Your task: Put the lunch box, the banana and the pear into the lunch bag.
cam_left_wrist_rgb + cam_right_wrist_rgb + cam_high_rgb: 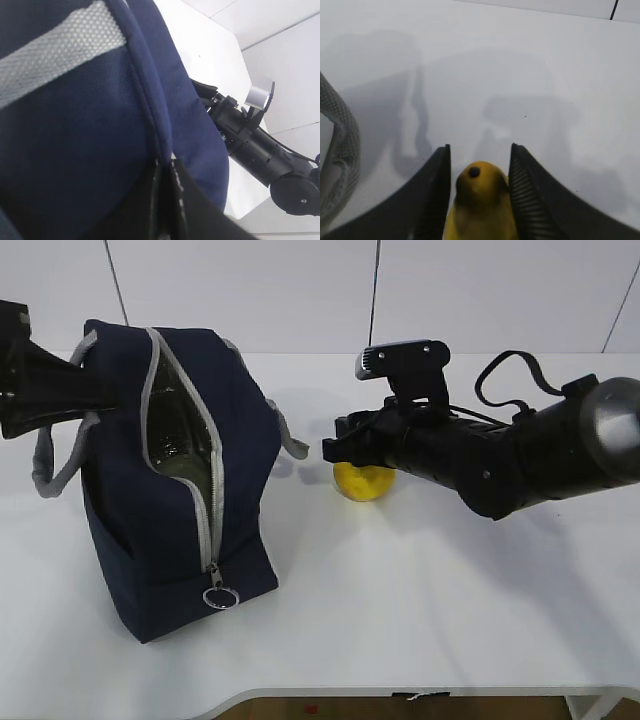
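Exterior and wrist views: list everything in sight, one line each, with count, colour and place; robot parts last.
lunch bag: one, navy with grey zipper and grey handles, on the table's left, unzipped, ring pull low on its front.
pear: one, yellow with a dark stem, on the table right of the bag, between the right jaws.
table: one, white, under everything.
banana, lunch box: neither shows in any view.
left gripper: one, black, jaws shut on navy fabric at the bag's upper left.
right gripper: one, black, low over the table, a jaw on either side of the pear; whether they are pressing on it is unclear.
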Robot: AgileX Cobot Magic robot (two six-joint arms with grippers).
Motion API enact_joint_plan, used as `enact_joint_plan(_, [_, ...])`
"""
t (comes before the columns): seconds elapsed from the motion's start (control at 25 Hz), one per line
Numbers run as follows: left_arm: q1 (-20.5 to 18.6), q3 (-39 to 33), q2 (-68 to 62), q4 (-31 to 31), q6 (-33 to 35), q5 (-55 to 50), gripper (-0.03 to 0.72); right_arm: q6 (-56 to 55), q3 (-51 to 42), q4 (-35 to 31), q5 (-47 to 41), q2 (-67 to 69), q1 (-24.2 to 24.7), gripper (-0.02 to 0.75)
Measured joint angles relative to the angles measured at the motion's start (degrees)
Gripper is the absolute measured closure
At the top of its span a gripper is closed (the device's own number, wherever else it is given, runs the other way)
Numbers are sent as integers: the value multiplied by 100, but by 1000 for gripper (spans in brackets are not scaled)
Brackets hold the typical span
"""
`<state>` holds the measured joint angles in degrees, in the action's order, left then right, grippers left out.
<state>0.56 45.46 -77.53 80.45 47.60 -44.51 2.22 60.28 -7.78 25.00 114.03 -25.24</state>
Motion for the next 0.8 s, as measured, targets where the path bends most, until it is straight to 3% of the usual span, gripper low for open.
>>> enact_joint_plan(0.12, [0, 0, 0, -3, 0, 0, 689, 0, 0, 10, 0, 0, 0, 484])
enact_joint_plan(0.28, [0, 0, 0, -13, 0, 0, 689, 0, 0, 10, 3, 0, 0, 551])
enact_joint_plan(0.48, [0, 0, 0, -13, 0, 0, 689, 0, 0, 10, 13, 0, 0, 596])
enact_joint_plan(0.8, [0, 0, 0, -13, 0, 0, 689, 0, 6, 10, -18, -25, 0, 605])
